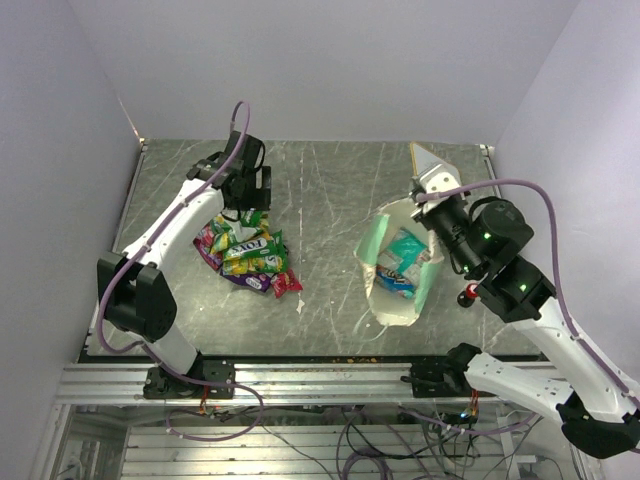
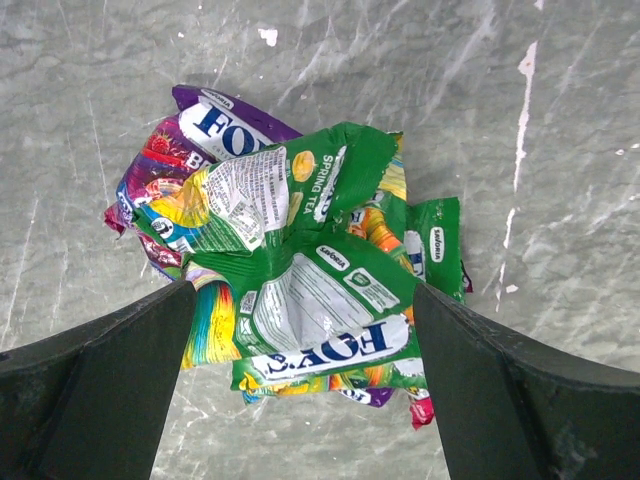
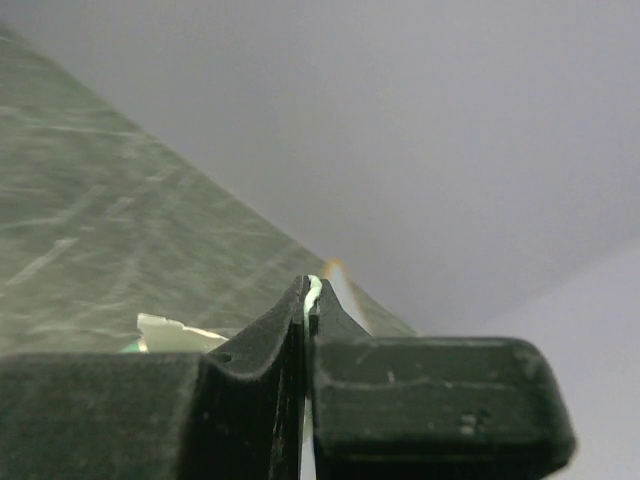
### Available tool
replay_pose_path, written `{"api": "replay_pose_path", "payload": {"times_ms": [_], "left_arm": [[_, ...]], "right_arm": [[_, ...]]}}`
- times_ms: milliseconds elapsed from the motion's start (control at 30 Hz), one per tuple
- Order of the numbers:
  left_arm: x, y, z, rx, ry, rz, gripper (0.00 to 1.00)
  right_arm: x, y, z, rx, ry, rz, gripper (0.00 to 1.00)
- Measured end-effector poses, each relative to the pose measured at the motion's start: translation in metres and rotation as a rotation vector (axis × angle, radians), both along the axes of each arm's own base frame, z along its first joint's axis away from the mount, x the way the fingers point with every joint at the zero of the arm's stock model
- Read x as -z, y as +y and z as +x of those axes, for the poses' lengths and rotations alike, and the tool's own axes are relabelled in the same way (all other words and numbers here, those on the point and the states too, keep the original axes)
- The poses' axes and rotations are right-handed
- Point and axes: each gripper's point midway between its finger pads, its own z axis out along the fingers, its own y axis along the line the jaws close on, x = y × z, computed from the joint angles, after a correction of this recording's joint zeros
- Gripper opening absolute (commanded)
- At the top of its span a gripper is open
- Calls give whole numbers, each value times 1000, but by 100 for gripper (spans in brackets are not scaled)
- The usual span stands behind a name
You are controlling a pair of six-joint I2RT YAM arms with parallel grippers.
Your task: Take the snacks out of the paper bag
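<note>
A: Green/purple snacks [image 1: 245,255] piled on table [image 1: 320,180], left side. Left claw [image 2: 300,400] wide open over the pile, holding nothing.
B: Right claw [image 1: 432,190]?
A: Pinched shut on paper bag [image 1: 385,300] rim, bag at right. A few more visible inside, so prob. past halfway, not done.

Bare worktop [image 1: 320,215] lies between the heap of snacks [image 1: 247,255] and the paper bag [image 1: 372,250], free from the near edge to the far wall. The left gripper [image 1: 243,205] hangs over the heap with fingers [image 2: 100,400] spread wide, barring the way down onto it. The bag's mouth faces up, but the right gripper [image 1: 430,190] pinches its far rim and that arm crowds its right side beside a red-capped knob [image 1: 468,293], so only its left and near sides stand free.
</note>
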Motion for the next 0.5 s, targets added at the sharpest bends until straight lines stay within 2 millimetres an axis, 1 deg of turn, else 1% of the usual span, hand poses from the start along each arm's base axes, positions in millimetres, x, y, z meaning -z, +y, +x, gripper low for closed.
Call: {"api": "replay_pose_path", "payload": {"times_ms": [100,200,267,300,333,400,500], "left_arm": [[-17,-3,0,12,-31,-26,100],[-35,-9,-6,35,-67,-78,99],[-49,-16,-11,57,-92,-136,99],[-54,-20,-13,66,-102,-164,99],[-59,-23,-15,73,-110,-190,99],[-68,-31,-17,85,-127,-247,99],[-79,-41,-19,96,-145,-317,98]], "right_arm": [[21,35,-9,-178,85,31,0],[49,70,-25,-365,198,91,0],[68,87,-37,-467,266,122,0],[81,95,-44,-516,311,138,0],[88,98,-48,-537,339,144,0],[97,101,-51,-553,372,152,0],[93,93,-42,-485,347,155,0]]}}
